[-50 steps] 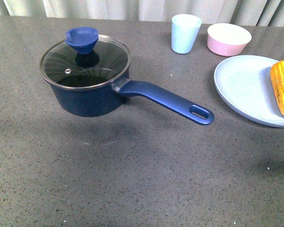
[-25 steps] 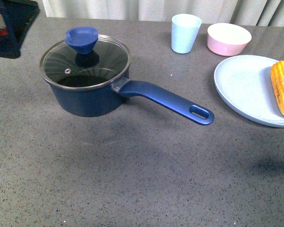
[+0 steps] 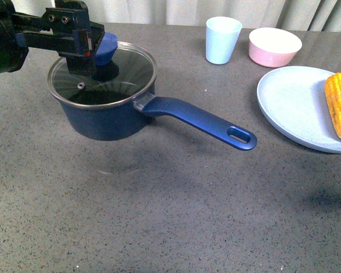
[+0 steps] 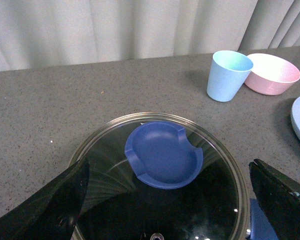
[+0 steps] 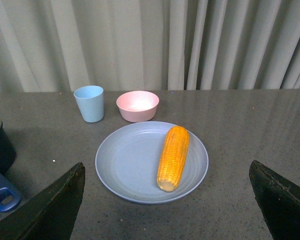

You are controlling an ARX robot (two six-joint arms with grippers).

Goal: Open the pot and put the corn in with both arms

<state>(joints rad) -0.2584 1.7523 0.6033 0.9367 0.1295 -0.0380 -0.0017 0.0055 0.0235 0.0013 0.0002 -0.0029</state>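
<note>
The navy pot (image 3: pixel 108 116) stands at the left of the table with its glass lid (image 3: pixel 122 77) on and its long handle (image 3: pixel 204 122) pointing right. My left gripper (image 3: pixel 85 51) is open and hovers at the lid's blue knob (image 3: pixel 107 45), partly hiding it. In the left wrist view the knob (image 4: pixel 162 155) lies between the spread fingers of the left gripper (image 4: pixel 168 162), with no contact. The corn (image 3: pixel 340 105) lies on a pale blue plate (image 3: pixel 295 102) at the right. My right gripper (image 5: pixel 167 165) is open above the table, short of the corn (image 5: pixel 173 157); it does not show in the front view.
A pale blue cup (image 3: pixel 222 40) and a pink bowl (image 3: pixel 274 46) stand at the back, between pot and plate. Curtains hang behind the table. The right wrist view shows the pot handle's end (image 5: pixel 2 195) to one side of the plate (image 5: pixel 125 160).
My left arm has come into the front view from the upper left and moved right to the lid knob. Pot, lid, corn and plate have not moved.
</note>
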